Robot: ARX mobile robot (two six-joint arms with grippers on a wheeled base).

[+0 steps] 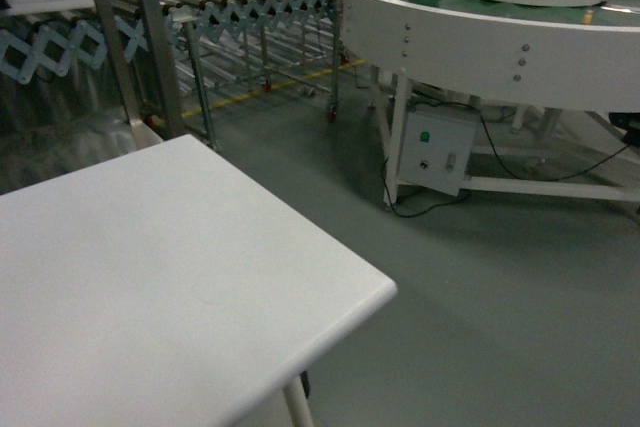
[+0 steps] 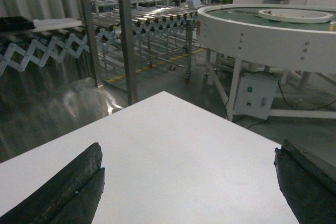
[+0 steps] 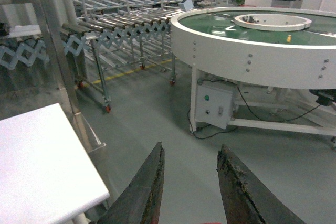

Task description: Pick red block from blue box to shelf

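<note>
Only a thin red sliver of the red block (image 3: 210,223) shows, at the bottom edge of the right wrist view between the two fingers. My right gripper (image 3: 190,146) is narrowed on it and hangs over the grey floor, just right of the white table's corner. My left gripper (image 2: 189,153) is open wide over the white tabletop, holding nothing. The shelf's shiny steel posts (image 1: 150,47) rise behind the table's far left edge and also show in both wrist views (image 2: 126,40) (image 3: 59,45). The blue box is out of view. Neither gripper shows in the head view.
The white table (image 1: 150,277) fills the lower left. Extendable roller conveyors (image 1: 260,7) stand behind the shelf. A large round white conveyor (image 1: 500,27), with a control box (image 1: 435,152) and floor cables beneath it, is at the right. Grey floor lies between.
</note>
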